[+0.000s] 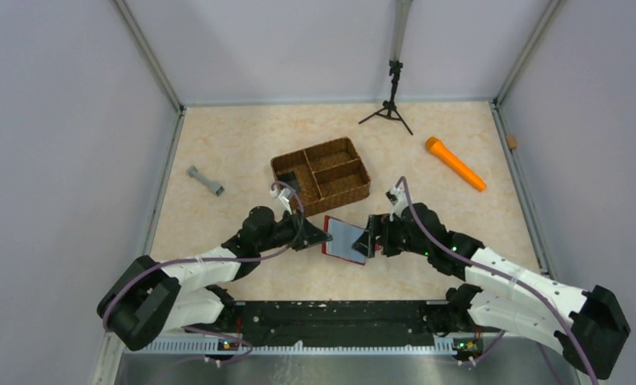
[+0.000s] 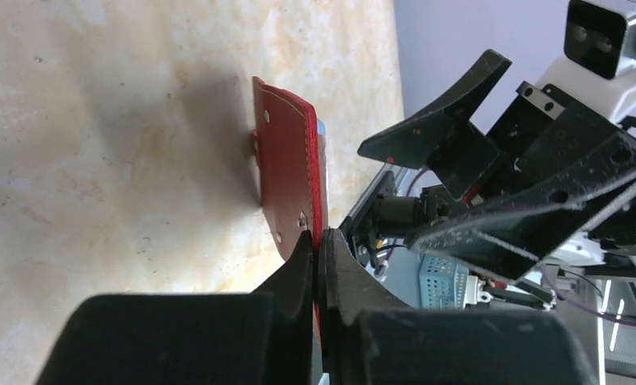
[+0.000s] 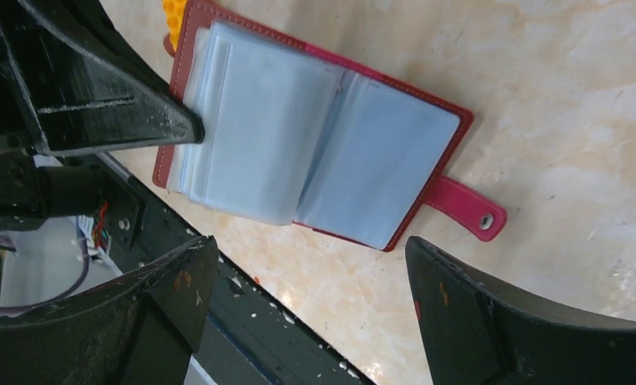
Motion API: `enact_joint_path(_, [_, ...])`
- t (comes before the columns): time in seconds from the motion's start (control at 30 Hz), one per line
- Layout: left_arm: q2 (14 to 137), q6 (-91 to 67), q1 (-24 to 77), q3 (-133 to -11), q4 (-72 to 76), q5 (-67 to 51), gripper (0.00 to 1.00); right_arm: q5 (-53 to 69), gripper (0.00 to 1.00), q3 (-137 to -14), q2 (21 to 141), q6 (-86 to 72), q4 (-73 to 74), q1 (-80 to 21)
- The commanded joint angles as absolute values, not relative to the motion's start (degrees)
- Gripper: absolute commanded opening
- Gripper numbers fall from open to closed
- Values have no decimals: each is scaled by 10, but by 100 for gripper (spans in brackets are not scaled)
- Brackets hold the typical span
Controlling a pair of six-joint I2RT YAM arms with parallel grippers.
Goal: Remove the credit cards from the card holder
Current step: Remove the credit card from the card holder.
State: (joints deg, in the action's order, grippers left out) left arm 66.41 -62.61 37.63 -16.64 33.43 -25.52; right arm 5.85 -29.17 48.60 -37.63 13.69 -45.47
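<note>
Wallet: red wallet (image 1: pixel 348 239) is held open in the air by the near edge of the desk (image 1: pixel 242 144), approx. mid-width, just in front of the basket (image 1: pixel 322 170).
Left gripper: left gripper (image 2: pixel 318 249) is pressed together on the wallet's left cover edge. The bite is thin, close to 1 corner.
Right gripper: right gripper (image 3: pixel 310 241) is spread wide above the open wallet and touches nothing.
Cards: neither of the 2 cards can be made out. The pale blue sleeves (image 3: pixel 282 136) are fanned open, contents not discernible.
Strap tab: strap tab (image 3: pixel 467 212) is unfastened and sticks out in the air above the desk, on the side away from the left gripper.
Step in hand (judgement): right gripper to find a card edge in a sleeve while the left anchors the cover.
Method (judgement): hold the left pinch firm. Bring 1 right finger in low along a sleeve mouth, nip the card only, not the plastic. Pull along the sleeve opening, away from the left gripper.
Risk (judgement): thin left bite may slip, so the wallet drags.
Markings: no brand, label or writing legible anywhere.
</note>
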Motion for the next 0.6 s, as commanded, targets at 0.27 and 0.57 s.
enact_joint_path(0.27, [698,-582,390,-183,382,-238,0,-7,83,-299,633,-409,-27,-541])
enact_joint_path(0.57, [698,-602,389,-183,413,-255,0,12,81,-304,669,-408,-78,-542])
